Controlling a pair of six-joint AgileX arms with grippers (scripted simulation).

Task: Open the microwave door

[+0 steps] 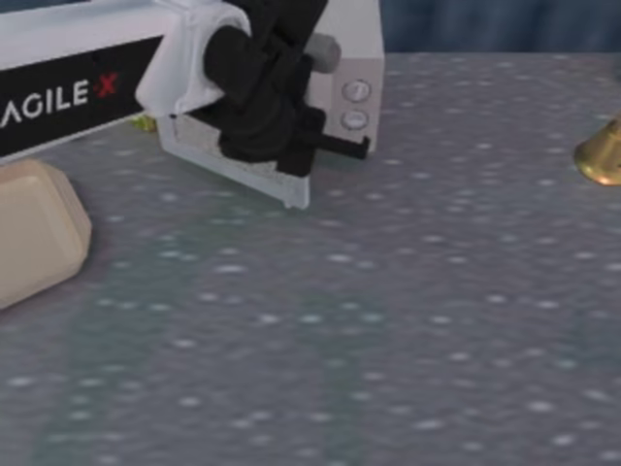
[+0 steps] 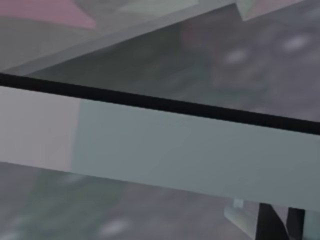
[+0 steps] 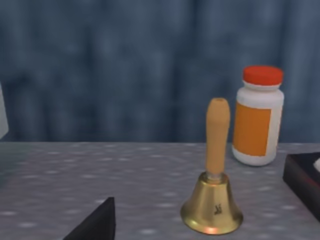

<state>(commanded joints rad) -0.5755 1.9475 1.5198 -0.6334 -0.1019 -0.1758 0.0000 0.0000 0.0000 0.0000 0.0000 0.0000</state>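
Note:
The microwave (image 1: 354,49) stands at the back of the table, two round knobs (image 1: 356,105) on its right panel. The microwave door (image 1: 233,167) is swung partly out, hinged at its left, with its free edge (image 1: 301,194) pointing toward the table's middle. My left gripper (image 1: 330,146) sits right over the door's top and appears shut on it. In the left wrist view the pale door edge (image 2: 190,145) fills the frame, with dark fingertips (image 2: 272,222) against it. My right gripper (image 3: 97,222) shows only as a dark tip, parked off the top view's right side.
A beige block (image 1: 34,233) lies at the left edge. A brass bell (image 1: 602,155) with a wooden handle (image 3: 217,135) stands at the right edge. An orange-labelled bottle (image 3: 257,117) and a dark box (image 3: 305,180) stand beyond it. A small yellow-green object (image 1: 144,122) peeks from under the left arm.

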